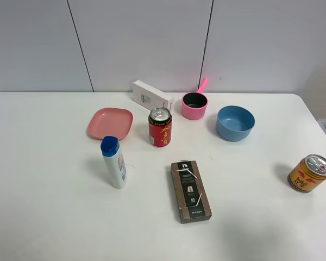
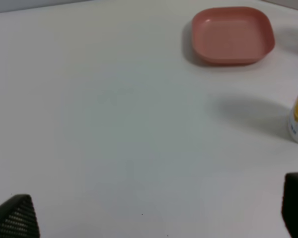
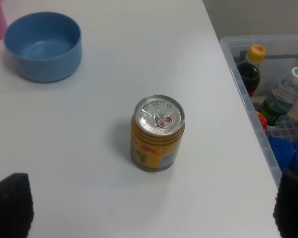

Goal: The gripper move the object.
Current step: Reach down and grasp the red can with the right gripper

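The red can [image 1: 160,128] is standing upright on the desk [image 1: 54,217], probably nearer the left end effector [image 2: 154,213], which is gaping wide and empty.

The red can [image 1: 160,130] is glossy metal, table [image 1: 43,206] smooth matt white, pink plate [image 1: 110,123] looks like matt plastic.

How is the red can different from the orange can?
The red can is taller and slimmer; the orange can is shorter and stubbier. The red can stands near the middle of the white table, beside the pink plate; the orange can stands alone near the right edge. Both stand upright and have silver tops.
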